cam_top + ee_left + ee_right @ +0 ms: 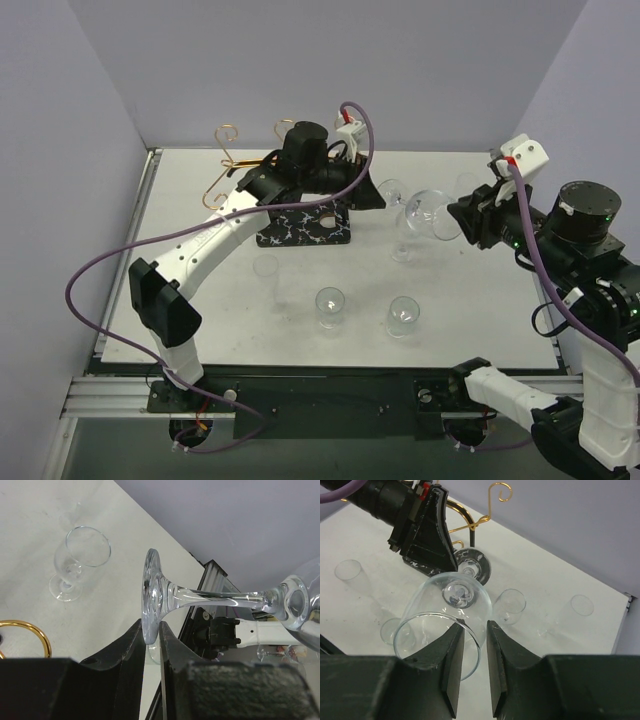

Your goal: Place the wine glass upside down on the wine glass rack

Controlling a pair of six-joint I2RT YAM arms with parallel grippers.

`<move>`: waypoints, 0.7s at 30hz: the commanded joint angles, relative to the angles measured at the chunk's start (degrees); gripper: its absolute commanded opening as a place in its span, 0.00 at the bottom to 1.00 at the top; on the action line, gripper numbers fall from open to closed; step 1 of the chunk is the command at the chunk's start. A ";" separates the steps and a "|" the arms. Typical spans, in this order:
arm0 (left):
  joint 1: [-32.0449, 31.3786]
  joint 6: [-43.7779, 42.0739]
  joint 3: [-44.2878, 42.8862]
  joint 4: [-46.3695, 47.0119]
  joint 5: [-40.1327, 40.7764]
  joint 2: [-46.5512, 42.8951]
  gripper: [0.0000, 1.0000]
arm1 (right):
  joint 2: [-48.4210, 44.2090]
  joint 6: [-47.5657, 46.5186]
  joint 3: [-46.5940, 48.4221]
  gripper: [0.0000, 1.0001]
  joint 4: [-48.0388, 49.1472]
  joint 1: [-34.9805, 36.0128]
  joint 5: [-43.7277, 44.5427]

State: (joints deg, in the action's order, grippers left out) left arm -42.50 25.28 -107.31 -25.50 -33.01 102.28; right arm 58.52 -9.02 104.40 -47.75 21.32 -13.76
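One wine glass (428, 212) hangs on its side above the table (480, 320), just right of the wine glass rack (310, 228). Its foot points left toward the rack and its bowl points right. The left gripper (151, 630) is clenched on the edge of the foot. The right gripper (475, 629) straddles the bowl's rim with fingers parted, the wall loose between them.

That thin edge-pinch probably carries the whole glass, so the heavy bowl could lever it round or slip it free onto the small glasses (330, 303) nearer the arms. A finger inside the bowl might also catch the rim when the right arm backs away.
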 commanded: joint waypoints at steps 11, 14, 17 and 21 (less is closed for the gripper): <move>-0.04 -1.46 -4.05 0.98 3.13 -2.79 0.00 | 0.37 2.42 -2.45 0.29 4.24 -1.28 -9.27; 0.75 -0.85 -4.05 0.89 2.70 -3.23 0.00 | 0.36 2.07 -2.27 0.33 4.24 -1.28 -8.39; 1.80 -0.41 -4.23 1.15 1.64 -3.75 0.00 | 0.63 1.81 -1.66 0.36 3.98 -1.37 -6.99; 2.86 -0.14 -2.82 1.41 0.94 -4.98 0.00 | 1.33 1.37 -0.87 0.36 3.89 -1.37 -5.05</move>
State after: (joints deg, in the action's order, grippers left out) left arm -40.82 24.80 -107.94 -26.98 -30.92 101.93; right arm 58.65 -7.62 102.21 -47.24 20.21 -19.38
